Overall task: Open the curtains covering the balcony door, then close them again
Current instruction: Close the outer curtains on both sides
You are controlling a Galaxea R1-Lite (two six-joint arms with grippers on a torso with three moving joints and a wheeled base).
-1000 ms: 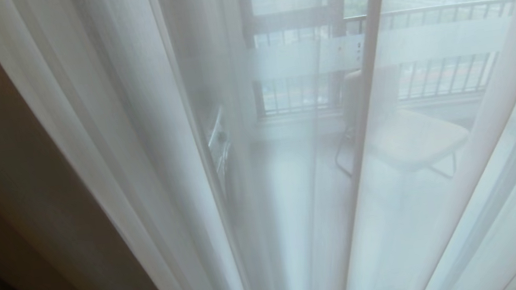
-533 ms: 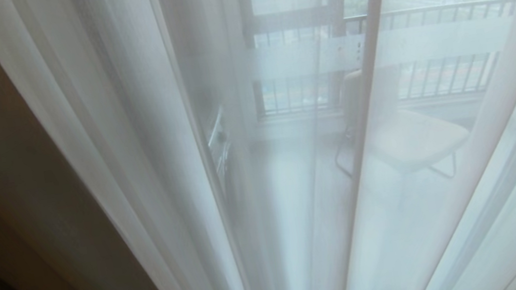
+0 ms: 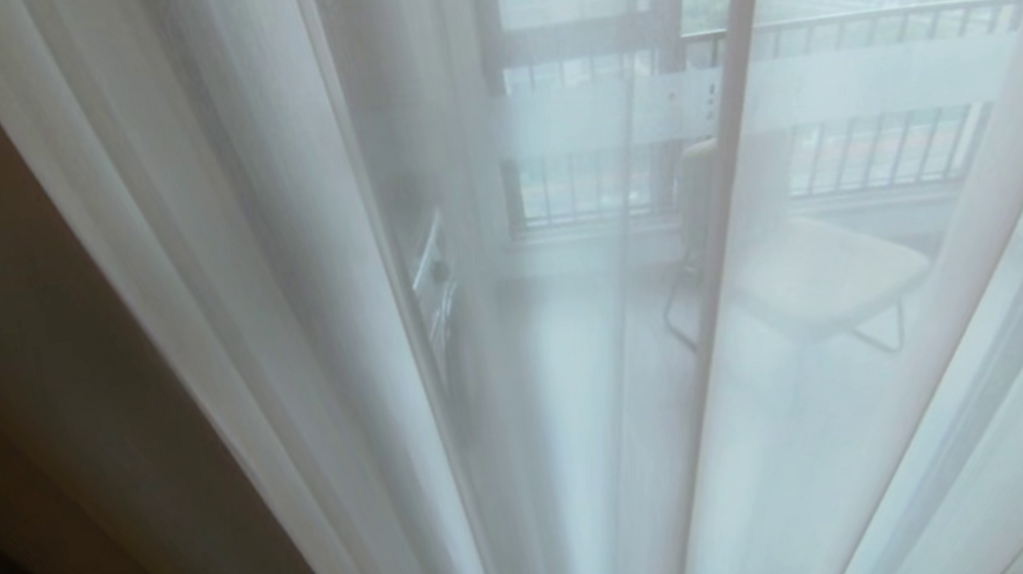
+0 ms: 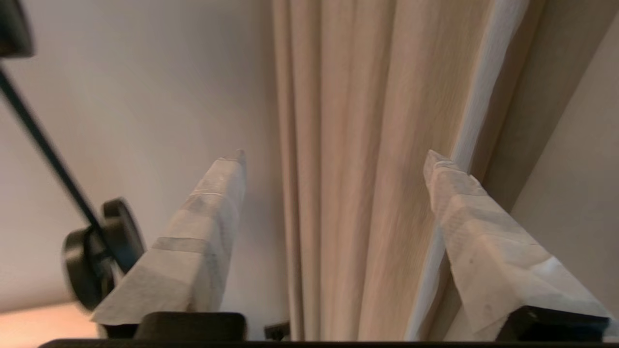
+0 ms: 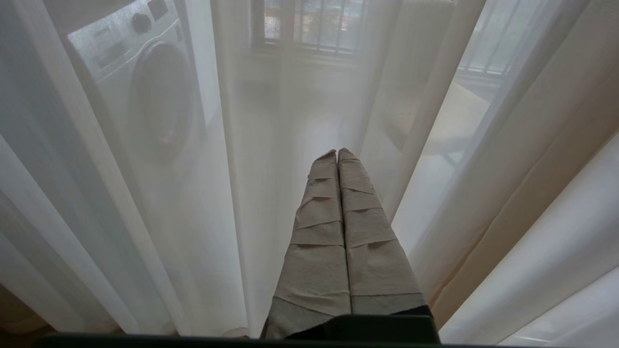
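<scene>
1. Fingers [image 4: 213,232] of the left gripper [image 4: 333,159] stood spread wide apart w/ nothing between them, released; pads wrapped in pale tape.
2. Left gripper pointed at the beige drape [image 4: 362,169], which hung in pleats btwn the two fingertips but behind them, not gripped.
3. Right gripper [image 5: 337,153] had its taped fingers [image 5: 319,227] pressed flat together, clenched on nothing, just in front of the white sheers [image 5: 145,217].
4. Curtains: sheers [image 3: 294,307] were drawn across the balcony door [image 3: 732,146]; beige drape [image 3: 7,398] hung at the sheers' left edge.
5. Seen thru the sheers: door's dark frame & frosted band [image 3: 844,85], a chair [image 3: 811,280], railing [image 3: 865,27] beyond, and a washing machine [image 5: 140,92] left of the chair.
</scene>
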